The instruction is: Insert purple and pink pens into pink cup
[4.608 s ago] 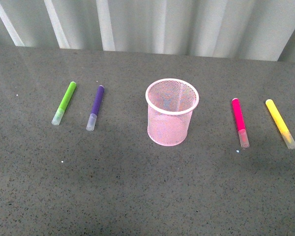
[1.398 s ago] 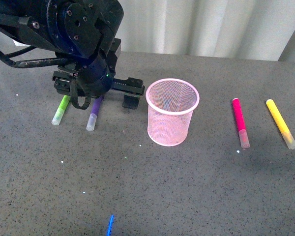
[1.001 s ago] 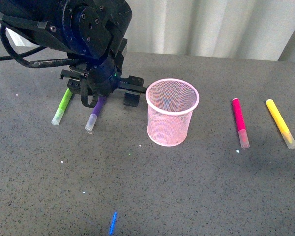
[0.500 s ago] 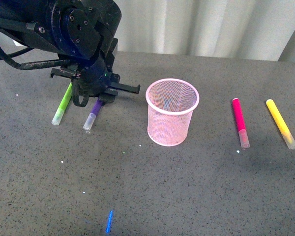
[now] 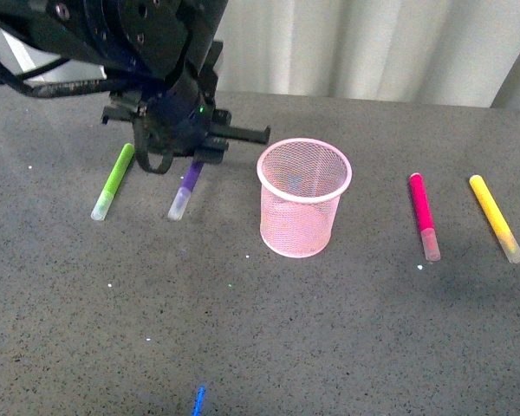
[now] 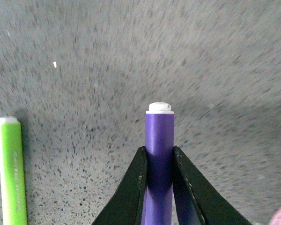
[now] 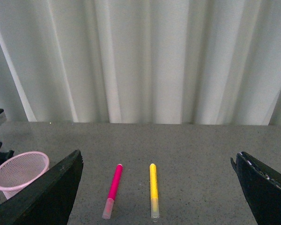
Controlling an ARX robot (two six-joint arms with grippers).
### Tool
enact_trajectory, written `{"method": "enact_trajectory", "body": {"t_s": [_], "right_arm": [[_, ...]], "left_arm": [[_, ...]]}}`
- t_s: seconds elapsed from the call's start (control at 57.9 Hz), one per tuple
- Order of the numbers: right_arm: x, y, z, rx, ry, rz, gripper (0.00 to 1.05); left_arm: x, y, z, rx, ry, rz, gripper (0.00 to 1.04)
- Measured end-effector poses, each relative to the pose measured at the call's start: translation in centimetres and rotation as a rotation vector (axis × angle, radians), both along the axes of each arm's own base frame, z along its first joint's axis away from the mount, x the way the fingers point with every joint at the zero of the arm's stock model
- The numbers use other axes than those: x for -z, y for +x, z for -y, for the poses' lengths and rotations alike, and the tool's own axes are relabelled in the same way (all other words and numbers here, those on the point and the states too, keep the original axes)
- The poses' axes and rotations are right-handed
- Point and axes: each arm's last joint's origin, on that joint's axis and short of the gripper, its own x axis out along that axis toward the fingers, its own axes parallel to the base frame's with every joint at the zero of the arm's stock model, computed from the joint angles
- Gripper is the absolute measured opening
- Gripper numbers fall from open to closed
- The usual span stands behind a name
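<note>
Purple pen (image 6: 159, 136) is clamped in the left gripper (image 6: 159, 153), just left of the pink cup (image 5: 303, 198); the right gripper (image 7: 155, 156) gapes wide above the grey worktop (image 5: 329, 338)

A dark grey speckled tabletop (image 5: 329, 347) fills most of the front view; a lime green marker (image 5: 113, 182) lies flat at upper left; the pink cup (image 5: 303, 198) stands upright mid-frame; at right the pink pen (image 5: 423, 217) and a yellow marker (image 5: 495, 217) lie near each other, not touching.
</note>
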Motion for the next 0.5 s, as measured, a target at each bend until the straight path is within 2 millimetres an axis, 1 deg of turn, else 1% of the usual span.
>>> {"method": "enact_trajectory", "body": {"t_s": [0.069,0.104,0.138,0.173,0.19,0.259,0.345,0.431,0.5], "right_arm": [[0.0,0.0,0.0,0.0,0.0,0.0,0.98],[0.0,0.0,0.0,0.0,0.0,0.0,0.98],[0.0,0.0,0.0,0.0,0.0,0.0,0.98],[0.0,0.0,0.0,0.0,0.0,0.0,0.98],[0.0,0.0,0.0,0.0,0.0,0.0,0.98],[0.0,0.0,0.0,0.0,0.0,0.0,0.98],[0.0,0.0,0.0,0.0,0.0,0.0,0.98],[0.0,0.0,0.0,0.0,0.0,0.0,0.98],[0.0,0.0,0.0,0.0,0.0,0.0,0.98]], "left_arm": [[-2.8,-0.2,0.5,0.016,-0.036,0.082,0.12],[-4.0,-0.3,0.6,0.02,-0.05,0.122,0.12],[-4.7,-0.4,0.7,0.023,-0.061,0.149,0.12],[-6.2,-0.6,0.8,0.026,-0.085,0.206,0.12],[-6.5,-0.7,0.8,0.028,-0.092,0.219,0.12],[-9.1,-1.5,0.7,0.019,-0.159,0.356,0.12],[-10.8,-2.5,0.6,0.025,-0.237,0.471,0.12],[-11.9,-3.6,0.8,0.038,-0.298,0.573,0.12],[-12.6,-5.0,1.3,0.055,-0.361,0.663,0.12]]}}
